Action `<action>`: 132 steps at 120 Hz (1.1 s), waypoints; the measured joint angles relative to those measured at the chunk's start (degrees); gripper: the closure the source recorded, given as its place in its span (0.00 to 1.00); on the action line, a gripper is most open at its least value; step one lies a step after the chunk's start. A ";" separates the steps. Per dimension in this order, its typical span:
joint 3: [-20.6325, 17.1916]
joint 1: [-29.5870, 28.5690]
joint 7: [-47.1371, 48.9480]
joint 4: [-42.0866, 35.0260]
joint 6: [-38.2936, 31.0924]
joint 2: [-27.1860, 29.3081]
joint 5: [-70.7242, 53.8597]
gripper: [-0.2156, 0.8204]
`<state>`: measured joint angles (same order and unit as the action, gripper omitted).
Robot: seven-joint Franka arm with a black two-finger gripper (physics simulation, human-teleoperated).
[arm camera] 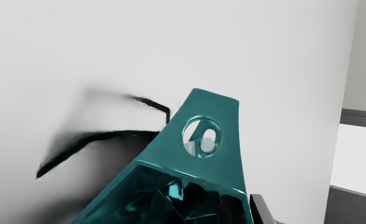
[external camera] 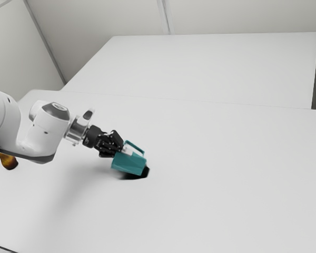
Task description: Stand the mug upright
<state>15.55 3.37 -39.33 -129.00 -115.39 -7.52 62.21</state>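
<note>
The tabletop [external camera: 226, 184] is wide, white and matte. The arm [external camera: 42, 138], white and smooth with rounded parts, enters from the exterior view's left. The black end effector [external camera: 118, 146] is angular; I cannot tell if it is wide or narrow. At its tip is the mug [external camera: 129, 164], teal, flat-sided and tilted, mouth toward it.

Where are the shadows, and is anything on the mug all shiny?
Exterior view: a small, very dark shadow right by the teal mug, and a wide, pale, soft one on the white table near the arm; wrist view: black streaks and smudgy gray shade beside the mug, with bright glints inside it and along its rim.
</note>
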 joint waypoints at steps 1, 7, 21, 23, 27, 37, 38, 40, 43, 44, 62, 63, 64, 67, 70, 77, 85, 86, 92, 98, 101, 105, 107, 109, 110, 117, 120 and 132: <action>0.00 0.10 -0.01 0.01 0.00 0.09 0.02 0.94; 0.00 0.60 -0.08 0.03 0.00 0.71 0.01 0.94; -0.03 0.91 -0.22 0.13 -0.39 1.73 -0.56 0.95; -0.05 0.89 -0.23 0.18 -0.44 1.79 -0.77 0.95; -0.05 0.85 -0.26 0.30 -0.52 1.90 -1.34 0.96; -0.06 0.43 -0.29 1.25 -0.55 2.00 -3.48 0.96; -0.07 0.39 -0.29 1.40 -0.55 2.02 -3.77 0.96; -0.07 0.32 -0.30 1.68 -0.54 2.05 -4.34 0.96; -0.04 0.29 -0.29 2.16 -0.54 2.05 -5.32 0.96; -0.04 0.28 -0.29 2.29 -0.54 2.05 -5.63 0.96; -0.16 0.54 -0.26 3.28 -1.18 3.51 -12.48 0.97; -0.20 0.52 -0.25 3.39 -1.23 3.55 -12.95 0.97; -0.23 0.50 -0.25 3.49 -1.28 3.58 -13.40 0.97; -0.39 0.43 -0.20 3.77 -1.43 3.68 -14.84 0.97; -0.52 0.41 -0.12 3.96 -1.59 3.84 -16.26 0.97; -0.70 0.61 0.17 4.09 -2.11 4.55 -19.93 0.97; -0.80 1.07 0.73 3.92 -2.60 5.38 -23.96 0.97; -0.81 1.14 0.81 3.86 -2.68 5.50 -24.37 0.97; -0.86 1.68 1.30 3.52 -3.10 6.13 -26.85 0.97; -0.87 2.31 1.87 3.07 -3.44 6.77 -29.24 0.97; -0.89 2.62 2.17 2.73 -3.59 7.04 -30.41 0.97; -0.93 3.04 2.68 2.40 -3.79 7.42 -32.33 0.97; -0.92 3.28 2.96 2.28 -3.87 7.62 -33.41 0.97; -0.84 3.60 3.25 2.19 -3.94 7.83 -34.38 0.97; -0.84 3.71 3.40 2.09 -3.97 7.93 -34.84 0.97; -0.79 4.57 4.50 1.53 -4.17 8.64 -37.92 0.97; -0.81 4.91 5.05 1.29 -4.23 9.02 -39.41 0.97; -0.85 6.21 7.34 0.29 -4.44 9.84 -44.27 0.97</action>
<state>14.70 9.58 -31.99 -128.71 -119.83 2.32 17.94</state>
